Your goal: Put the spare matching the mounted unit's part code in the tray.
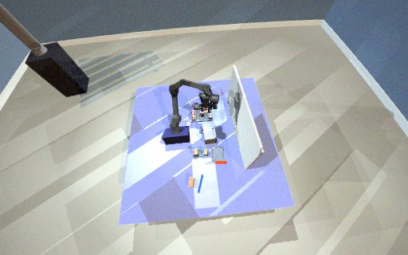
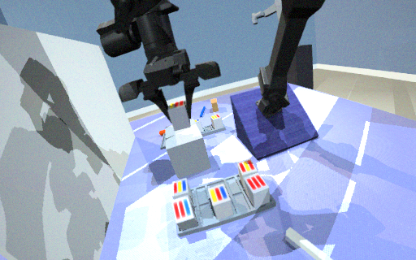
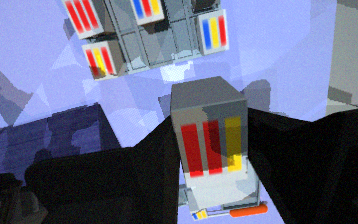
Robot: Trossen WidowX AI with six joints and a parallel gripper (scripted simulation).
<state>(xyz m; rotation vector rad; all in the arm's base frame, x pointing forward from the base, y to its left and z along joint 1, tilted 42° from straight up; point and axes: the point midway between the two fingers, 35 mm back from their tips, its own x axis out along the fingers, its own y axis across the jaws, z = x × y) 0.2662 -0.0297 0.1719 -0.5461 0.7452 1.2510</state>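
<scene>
In the top view, the arm (image 1: 175,103) is seen rising from its dark base (image 1: 175,135) on the violet mat (image 1: 159,187) that covers part of the floor (image 1: 339,159), with the pincer (image 1: 206,104) held above the rack of spares (image 1: 201,115). A white upright panel (image 1: 245,119) is stood just beside these, and a grey box (image 1: 209,133), a small tray (image 1: 217,153), an orange block (image 1: 191,182) and a blue stick (image 1: 200,183) are spread further along the mat; the pincer's load is too small to be made out here. In the exterior view, the pincer (image 2: 175,106) is shown raised in the air, clamped on a small grey spare (image 2: 178,114) whose coloured stripes are turned upward, and the spare is carried just over the grey box (image 2: 188,152). The rack (image 2: 219,203) is left below and nearer the camera, with five striped spares seated in it. In the wrist view, the held spare (image 3: 210,127) is pinched between the two dark fingers, its face marked by two red stripes and one yellow stripe. Beyond it the rack (image 3: 150,35) is seen on the mat, well apart from the held spare, with red, red-yellow-red, blue-red-yellow and blue-yellow-red faces visible.
</scene>
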